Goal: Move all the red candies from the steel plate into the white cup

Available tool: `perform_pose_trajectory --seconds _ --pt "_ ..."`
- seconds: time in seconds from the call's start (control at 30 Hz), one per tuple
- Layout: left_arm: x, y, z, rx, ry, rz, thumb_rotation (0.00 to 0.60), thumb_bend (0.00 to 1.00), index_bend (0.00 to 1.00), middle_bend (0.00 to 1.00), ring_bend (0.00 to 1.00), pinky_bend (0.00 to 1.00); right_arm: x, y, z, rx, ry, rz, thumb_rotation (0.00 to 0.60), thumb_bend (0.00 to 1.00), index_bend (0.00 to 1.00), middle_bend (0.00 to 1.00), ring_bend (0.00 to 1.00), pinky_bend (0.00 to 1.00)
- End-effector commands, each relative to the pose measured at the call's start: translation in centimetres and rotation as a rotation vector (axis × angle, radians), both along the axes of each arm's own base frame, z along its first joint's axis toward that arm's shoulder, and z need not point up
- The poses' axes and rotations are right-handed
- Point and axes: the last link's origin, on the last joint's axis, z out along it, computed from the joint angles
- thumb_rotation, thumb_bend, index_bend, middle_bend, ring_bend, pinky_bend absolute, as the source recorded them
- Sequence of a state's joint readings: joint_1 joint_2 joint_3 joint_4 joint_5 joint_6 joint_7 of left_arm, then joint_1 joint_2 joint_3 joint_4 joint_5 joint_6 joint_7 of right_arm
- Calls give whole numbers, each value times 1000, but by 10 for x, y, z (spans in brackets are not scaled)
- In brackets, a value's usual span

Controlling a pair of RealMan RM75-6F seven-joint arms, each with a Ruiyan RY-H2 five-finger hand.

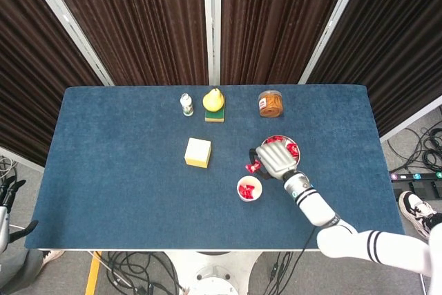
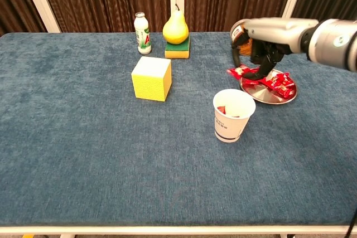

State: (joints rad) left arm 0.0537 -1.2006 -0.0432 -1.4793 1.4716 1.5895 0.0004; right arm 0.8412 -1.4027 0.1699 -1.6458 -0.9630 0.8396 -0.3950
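Red candy (image 2: 241, 72) pinched in the fingertips of the right hand (image 2: 266, 42), lifted clear of the steel plate (image 2: 262, 94) and hanging just off its left rim, above the blue tabletop (image 2: 83, 137) between plate and white cup (image 2: 234, 115). In the head view, the same candy (image 1: 253, 166) showing at the left edge of the right hand (image 1: 275, 161), just above the white cup (image 1: 249, 188). More red candies (image 2: 277, 81) lying on the steel plate, toward its far and right side; in the head view, red wrappers (image 1: 284, 146) visible on the plate (image 1: 293, 159) beyond the hand. A few red candies already inside the cup (image 1: 247, 188). Cup upright, near the plate on its front-left side, toward the front edge of the table and right of centre.

Along the back edge: small white bottle (image 2: 143, 29), then a yellow pear (image 2: 175, 28) resting on a green-and-yellow sponge (image 2: 177, 48), then a clear jar with orange contents (image 2: 246, 38) partly hidden behind the right hand. Yellow cube (image 2: 150, 78) near the middle of the table, well apart from the cup. Left hand seen only in the head view, at the far left edge.
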Motion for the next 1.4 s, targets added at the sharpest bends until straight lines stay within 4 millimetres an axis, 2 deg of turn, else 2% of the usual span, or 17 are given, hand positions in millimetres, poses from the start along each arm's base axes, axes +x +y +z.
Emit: perform_pose_trajectory --seconds 0.03,0.3,0.4,0.57,0.67,0.77,0.87,1.03,1.2,1.4 --pt "0 0 0 1 2 -1 600 4 220 212 210 204 6 25 12 54 -40 65 600 399 662 1000 1000 1000" --pt "0 -2 1 5 0 2 600 3 220 212 209 204 -1 33 -4 111 1 75 600 399 593 1000 1000 1000" --pt "0 -2 0 2 -1 4 600 3 220 212 209 205 -3 33 -7 125 19 74 600 392 519 1000 1000 1000" --pt "0 0 0 5 -1 -1 600 3 220 212 209 204 -4 33 -7 128 26 70 600 324 367 1000 1000 1000" --pt "0 0 0 5 -1 -3 600 4 220 212 209 204 -5 33 -5 124 26 64 600 307 333 1000 1000 1000" --pt "0 -1 0 5 -2 -1 600 4 220 212 210 204 -6 30 1 107 17 52 600 303 333 1000 1000 1000" --pt "-1 -1 0 9 -4 -1 600 4 219 212 209 204 -12 18 16 30 3 18 600 303 336 1000 1000 1000" --pt "-1 0 -2 2 -7 -5 600 4 220 212 210 204 -48 -9 34 -98 81 -100 600 303 403 1000 1000 1000" --pt "0 0 -3 -1 -11 -8 600 4 219 212 209 204 -83 -24 27 -133 198 -207 600 303 431 1000 1000 1000" --pt "0 0 -3 -3 -10 -8 600 4 220 212 209 204 -99 -33 8 -100 246 -280 600 301 461 1000 1000 1000"
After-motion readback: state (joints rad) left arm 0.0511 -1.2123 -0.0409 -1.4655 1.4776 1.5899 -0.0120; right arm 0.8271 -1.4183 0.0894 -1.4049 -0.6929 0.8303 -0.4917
